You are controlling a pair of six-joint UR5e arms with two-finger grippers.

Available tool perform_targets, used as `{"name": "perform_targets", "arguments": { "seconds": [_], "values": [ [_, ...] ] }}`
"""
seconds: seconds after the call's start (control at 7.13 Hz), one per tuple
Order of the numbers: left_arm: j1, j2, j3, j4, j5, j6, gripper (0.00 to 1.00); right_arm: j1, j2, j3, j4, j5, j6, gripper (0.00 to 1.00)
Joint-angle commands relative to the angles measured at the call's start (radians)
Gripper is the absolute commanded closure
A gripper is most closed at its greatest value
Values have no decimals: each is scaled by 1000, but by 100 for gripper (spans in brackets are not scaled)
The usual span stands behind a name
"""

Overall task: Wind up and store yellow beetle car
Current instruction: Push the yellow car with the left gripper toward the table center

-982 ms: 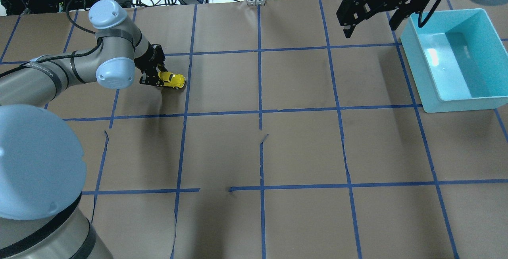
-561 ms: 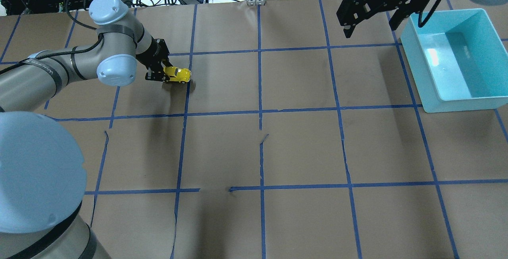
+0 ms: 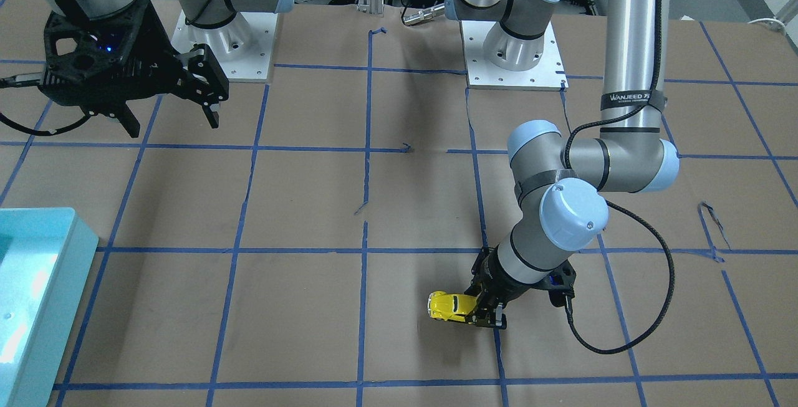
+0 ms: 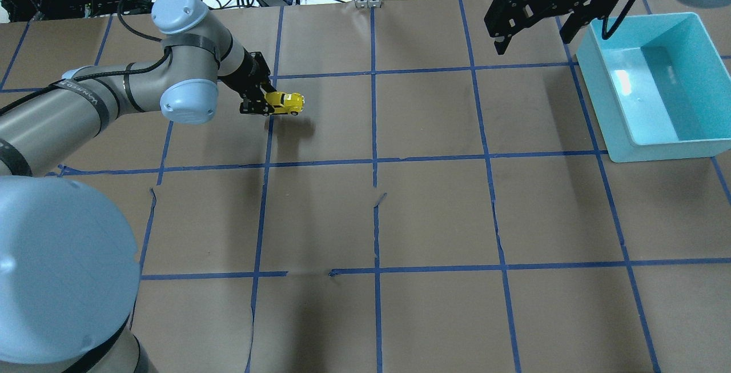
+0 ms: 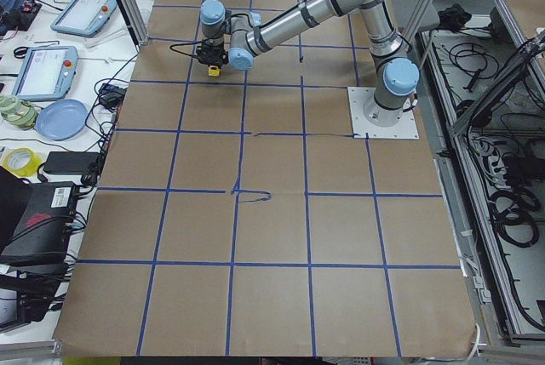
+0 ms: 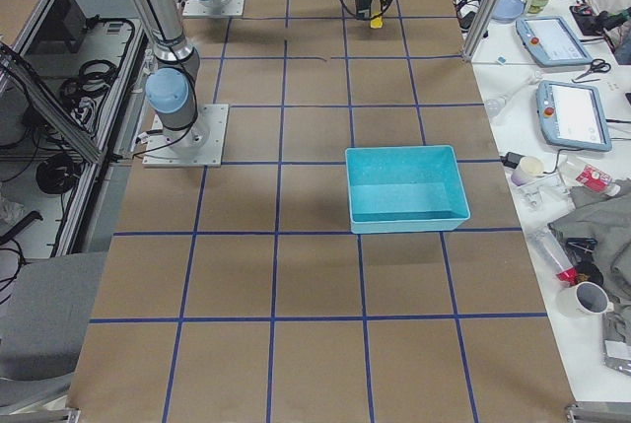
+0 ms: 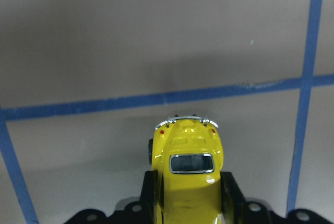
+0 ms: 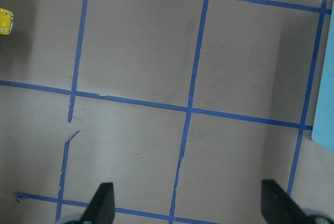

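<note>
The yellow beetle car (image 4: 287, 102) is clamped at one end between the fingers of my left gripper (image 4: 264, 104), which is shut on it. It sits in the far left part of the table, and its shadow falls apart from it on the paper. In the front-facing view the car (image 3: 449, 306) sticks out of the left gripper (image 3: 485, 315) toward the view's left. In the left wrist view the car (image 7: 188, 156) points away with its chrome bumper forward, a black finger (image 7: 150, 190) on each side. My right gripper (image 4: 534, 44) hangs open and holds nothing, far right, near the bin.
A teal bin (image 4: 651, 150) stands at the far right of the table, and its corner (image 8: 324, 104) shows in the right wrist view. Brown paper with a blue tape grid (image 4: 374, 161) covers the table. Cables, a plate and boxes lie beyond the far edge.
My left arm has carried the car to the right and slightly farther from the robot, across a tape line. The right gripper has not moved.
</note>
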Motion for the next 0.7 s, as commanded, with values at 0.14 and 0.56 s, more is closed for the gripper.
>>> {"name": "perform_targets", "arguments": {
  "seconds": [0.14,0.56],
  "values": [
    [3,-30,4,0,12,23,100,-1,0,0,0,0,0,0],
    [34,-38,15,0,55,24,100,-1,1,0,0,0,0,0]
  ]
}}
